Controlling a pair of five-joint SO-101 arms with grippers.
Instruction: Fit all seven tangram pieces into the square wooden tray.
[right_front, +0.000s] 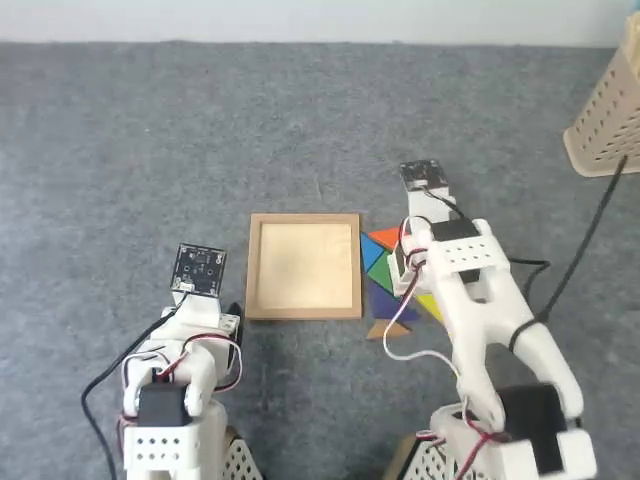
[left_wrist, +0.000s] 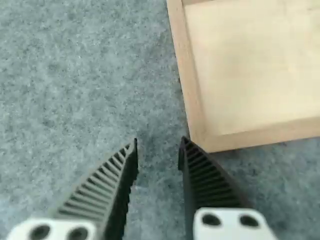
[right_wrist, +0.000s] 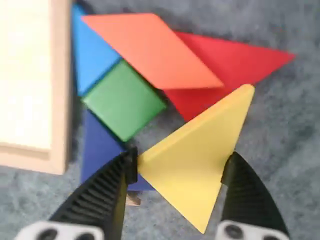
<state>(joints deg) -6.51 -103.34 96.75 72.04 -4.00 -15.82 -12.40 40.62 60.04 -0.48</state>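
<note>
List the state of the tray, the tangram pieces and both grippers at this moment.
wooden tray, empty.
yellow triangle, gripped, not in the tray.
right gripper, shut on the yellow triangle.
other pieces, clustered on the carpet beside the tray.
left gripper, open, empty, over carpet by the tray's corner.

Left pincer (left_wrist: 158, 147) hangs low over the carpet, jaws slightly apart; right pincer (right_wrist: 180, 162), arm outstretched, clasps a yellow triangle (right_wrist: 200, 142).

Tangram pieces (right_front: 375, 262) right of tray (right_front: 303, 313)
</note>
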